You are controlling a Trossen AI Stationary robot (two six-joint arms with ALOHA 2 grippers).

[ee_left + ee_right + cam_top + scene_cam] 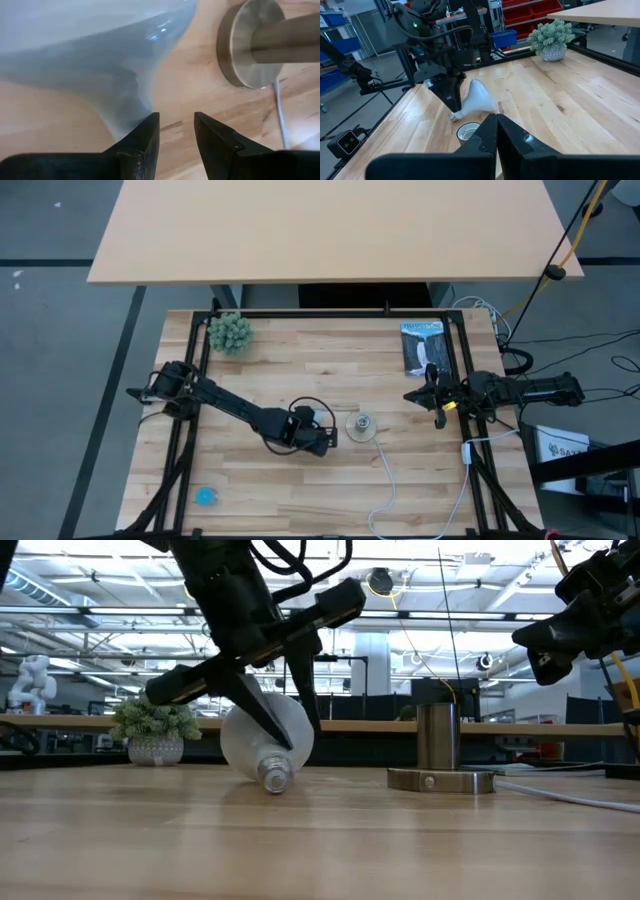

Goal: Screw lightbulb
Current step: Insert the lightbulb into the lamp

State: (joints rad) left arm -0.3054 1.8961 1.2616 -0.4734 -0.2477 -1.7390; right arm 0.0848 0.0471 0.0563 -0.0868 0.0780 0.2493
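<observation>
L gripper (280, 735) jaws part-spread beside lightbulb (268, 740) lying on table (320, 840), not pinching; risk — bulb rolls off if nudged; R gripper (432, 396) pressed together, parked near socket (440, 772).

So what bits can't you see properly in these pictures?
- High view: the lightbulb is hidden under the left gripper.
- Left wrist view: the bulb's dome runs off the picture's edge, and the socket is cut off too.
- Right wrist view: the right gripper covers part of the socket.
- High view: the writing on the booklet is too small to read.
</observation>
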